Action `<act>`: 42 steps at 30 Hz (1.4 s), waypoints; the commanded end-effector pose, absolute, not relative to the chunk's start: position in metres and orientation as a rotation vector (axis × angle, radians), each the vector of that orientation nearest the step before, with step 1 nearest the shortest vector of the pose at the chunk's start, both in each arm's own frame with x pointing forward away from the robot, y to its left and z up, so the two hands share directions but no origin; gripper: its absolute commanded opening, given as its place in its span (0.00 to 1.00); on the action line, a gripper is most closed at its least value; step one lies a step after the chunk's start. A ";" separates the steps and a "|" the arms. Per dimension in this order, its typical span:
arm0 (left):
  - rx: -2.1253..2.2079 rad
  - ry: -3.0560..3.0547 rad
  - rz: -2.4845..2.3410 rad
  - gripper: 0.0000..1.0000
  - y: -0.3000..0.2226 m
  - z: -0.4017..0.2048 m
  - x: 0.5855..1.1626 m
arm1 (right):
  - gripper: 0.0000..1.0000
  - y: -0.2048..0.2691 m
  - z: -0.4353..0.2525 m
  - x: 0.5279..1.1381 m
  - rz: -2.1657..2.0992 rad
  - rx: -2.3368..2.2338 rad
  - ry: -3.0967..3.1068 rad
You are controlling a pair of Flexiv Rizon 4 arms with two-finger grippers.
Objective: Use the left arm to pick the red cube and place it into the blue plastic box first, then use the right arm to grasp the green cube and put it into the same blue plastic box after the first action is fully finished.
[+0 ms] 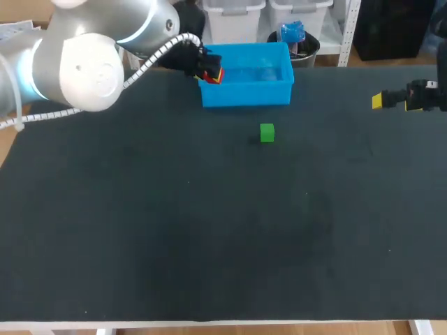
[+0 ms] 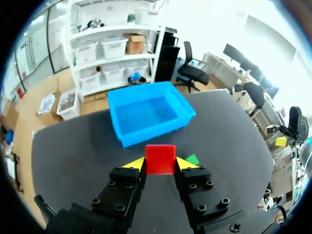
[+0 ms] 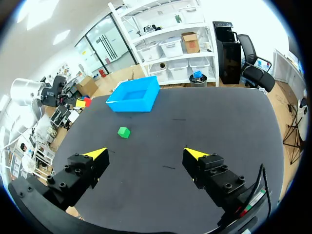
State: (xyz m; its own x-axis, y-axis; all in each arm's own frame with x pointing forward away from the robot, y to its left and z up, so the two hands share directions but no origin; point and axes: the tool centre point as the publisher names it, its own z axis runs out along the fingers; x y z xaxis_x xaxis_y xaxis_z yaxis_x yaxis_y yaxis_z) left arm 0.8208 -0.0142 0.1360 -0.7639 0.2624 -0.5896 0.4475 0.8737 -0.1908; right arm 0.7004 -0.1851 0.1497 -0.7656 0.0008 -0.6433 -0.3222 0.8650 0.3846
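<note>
Left claw (image 2: 160, 165) is pinching the red cube (image 2: 160, 157) between both yellow tips, held at the left end of the blue box (image 1: 246, 94). Green cube (image 1: 267, 132) rests on the table (image 1: 209, 230), near the box's front wall. Right claw (image 3: 146, 155) is spread wide, gripping nothing, over the table's right side, well apart from both cubes.
</note>
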 end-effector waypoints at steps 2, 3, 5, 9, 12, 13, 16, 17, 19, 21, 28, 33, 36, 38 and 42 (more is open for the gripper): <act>0.522 2.472 -0.435 0.00 -0.015 0.133 0.833 | 1.00 -0.185 0.150 0.700 0.637 -0.232 2.373; 0.523 2.472 -0.433 0.00 -0.015 0.132 0.835 | 1.00 -0.185 0.150 0.700 0.637 -0.232 2.373; 0.531 2.467 -0.429 0.00 -0.016 0.131 0.842 | 1.00 -0.185 0.150 0.700 0.637 -0.232 2.373; 0.547 2.448 -0.420 0.00 -0.018 0.128 0.859 | 1.00 -0.185 0.150 0.700 0.637 -0.232 2.373; 0.558 2.438 -0.423 0.00 -0.021 0.126 0.871 | 1.00 -0.185 0.150 0.700 0.637 -0.232 2.373; 0.567 2.434 -0.423 0.00 -0.023 0.124 0.878 | 1.00 -0.185 0.150 0.700 0.637 -0.232 2.373; 0.583 2.430 -0.422 0.00 -0.028 0.121 0.891 | 1.00 -0.185 0.150 0.700 0.637 -0.232 2.373; 0.589 2.430 -0.423 0.00 -0.030 0.119 0.895 | 1.00 -0.185 0.150 0.700 0.637 -0.232 2.373; 0.598 2.429 -0.427 0.00 -0.034 0.115 0.906 | 1.00 -0.185 0.150 0.700 0.637 -0.232 2.373; 0.606 2.432 -0.426 0.00 -0.037 0.111 0.915 | 1.00 -0.185 0.150 0.700 0.637 -0.232 2.373; 0.619 2.444 -0.429 0.00 -0.044 0.103 0.936 | 1.00 -0.185 0.150 0.700 0.637 -0.232 2.373; 0.616 2.453 -0.428 0.00 -0.047 0.099 0.944 | 1.00 -0.185 0.150 0.700 0.637 -0.232 2.373; 0.613 2.465 -0.420 0.00 -0.047 0.095 0.947 | 1.00 -0.185 0.150 0.700 0.637 -0.232 2.373; 0.609 2.478 -0.415 0.00 -0.047 0.090 0.950 | 1.00 -0.185 0.150 0.700 0.637 -0.232 2.373; 0.599 2.497 -0.418 0.00 -0.046 0.082 0.954 | 1.00 -0.185 0.150 0.700 0.637 -0.232 2.373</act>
